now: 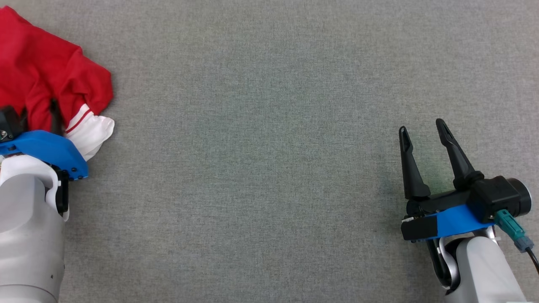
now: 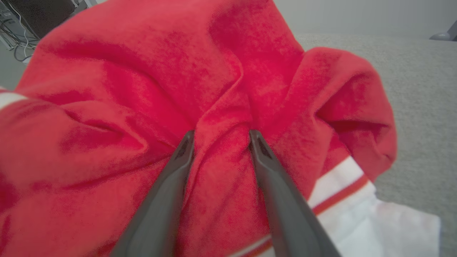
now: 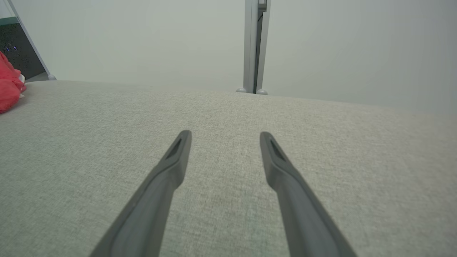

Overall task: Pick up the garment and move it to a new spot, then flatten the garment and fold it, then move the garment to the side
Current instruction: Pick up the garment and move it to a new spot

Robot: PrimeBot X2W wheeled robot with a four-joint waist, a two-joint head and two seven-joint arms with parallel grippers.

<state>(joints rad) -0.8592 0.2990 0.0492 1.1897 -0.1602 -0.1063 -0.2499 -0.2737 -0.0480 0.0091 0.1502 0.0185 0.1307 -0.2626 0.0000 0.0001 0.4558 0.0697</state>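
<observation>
The garment [image 1: 42,71] is a crumpled red piece with a white, red-striped band, lying at the far left of the grey cloth surface [image 1: 261,147]. My left gripper [image 2: 219,134] has its fingers pushed into the garment [image 2: 142,71], open, with a raised ridge of red cloth between them. In the head view its fingers are mostly hidden behind the blue wrist bracket [image 1: 50,149] and the cloth. My right gripper [image 1: 422,125] hovers open over bare surface at the lower right, far from the garment. In the right wrist view the gripper [image 3: 225,135] holds nothing, and a bit of the garment [image 3: 9,85] shows at the left edge.
The grey surface stretches wide between the two arms. A metal post [image 3: 255,46] stands beyond the table's far edge in the right wrist view, against a pale wall. Dark equipment with cables [image 2: 21,21] sits past the garment.
</observation>
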